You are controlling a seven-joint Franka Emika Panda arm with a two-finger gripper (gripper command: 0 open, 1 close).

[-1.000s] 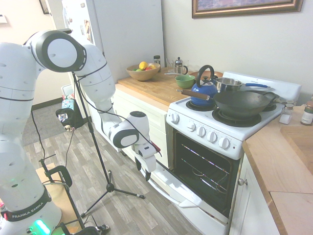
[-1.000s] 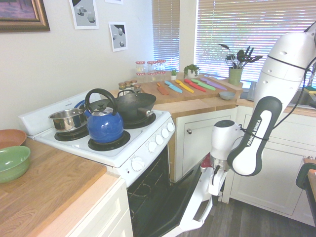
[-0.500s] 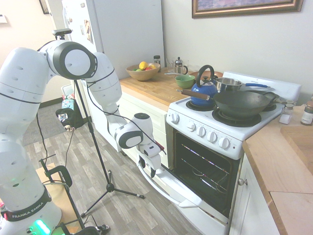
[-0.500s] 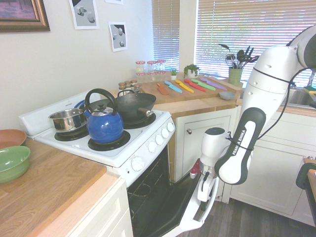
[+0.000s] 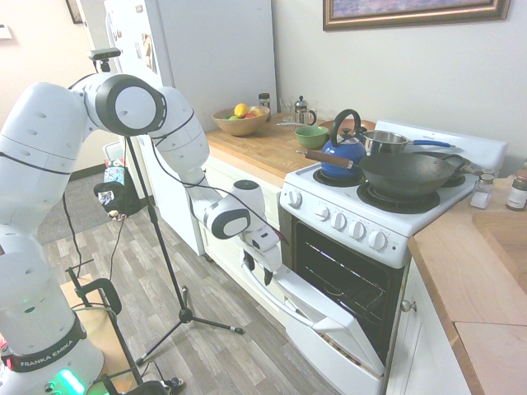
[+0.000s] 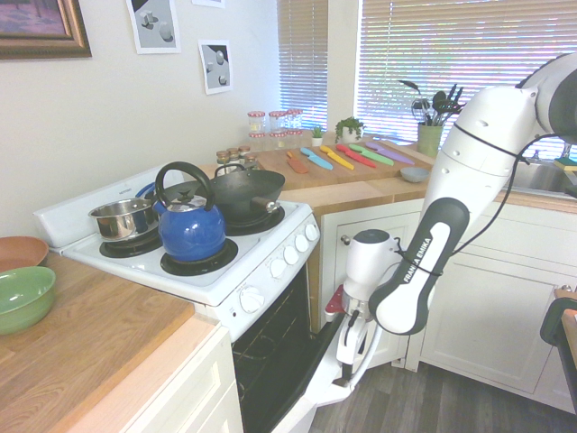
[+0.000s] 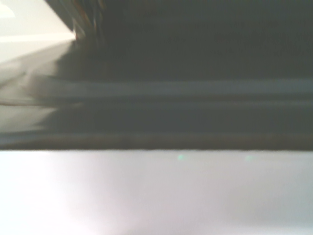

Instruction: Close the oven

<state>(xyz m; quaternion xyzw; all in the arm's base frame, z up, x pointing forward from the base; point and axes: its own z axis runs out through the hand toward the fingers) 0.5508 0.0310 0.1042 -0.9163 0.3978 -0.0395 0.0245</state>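
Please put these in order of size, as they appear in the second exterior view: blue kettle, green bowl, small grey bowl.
1. Blue kettle
2. Green bowl, cut off by the picture's edge
3. Small grey bowl, which stands farther from the camera

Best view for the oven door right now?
The first exterior view: the oven door shows its outer face, handle and part-open angle. The second exterior view shows its dark inner side, cut off by the picture's bottom edge. The wrist view has only a blurry close-up, probably its edge.
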